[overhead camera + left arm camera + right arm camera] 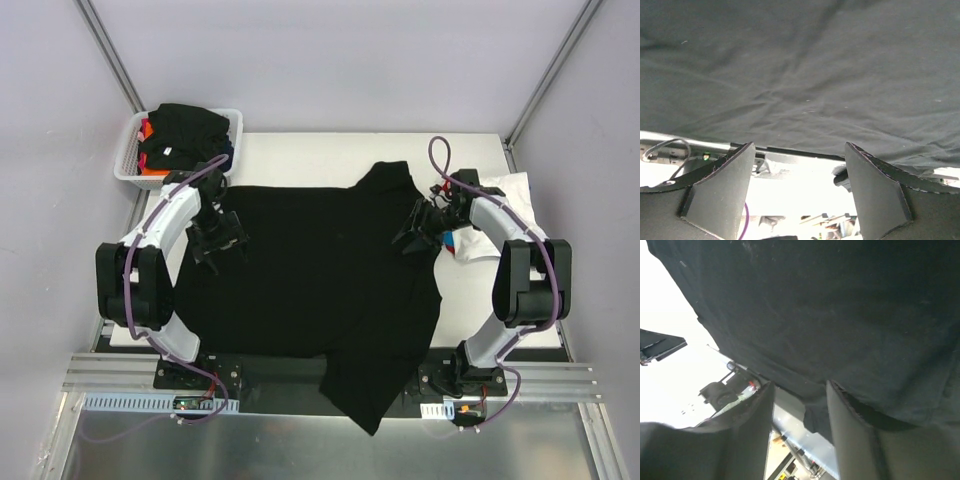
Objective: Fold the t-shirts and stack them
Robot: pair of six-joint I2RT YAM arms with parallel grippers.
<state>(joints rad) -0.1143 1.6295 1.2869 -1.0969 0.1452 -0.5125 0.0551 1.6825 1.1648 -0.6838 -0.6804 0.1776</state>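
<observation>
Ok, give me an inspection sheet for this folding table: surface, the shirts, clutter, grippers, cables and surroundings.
Surface: white table, mostly covered by cloth.
Job's things: black shirt spread out, one end hanging over the near edge; white shirt at the right edge; more shirts piled in the basket.
Clutter: white basket at the far left corner.
Grippers: left gripper open over the black shirt's left side; right gripper with jaws apart at its right edge, nothing seen pinched.
Cables: purple cables run along both arms.
Surroundings: pale walls, metal frame posts; nothing else seen.
</observation>
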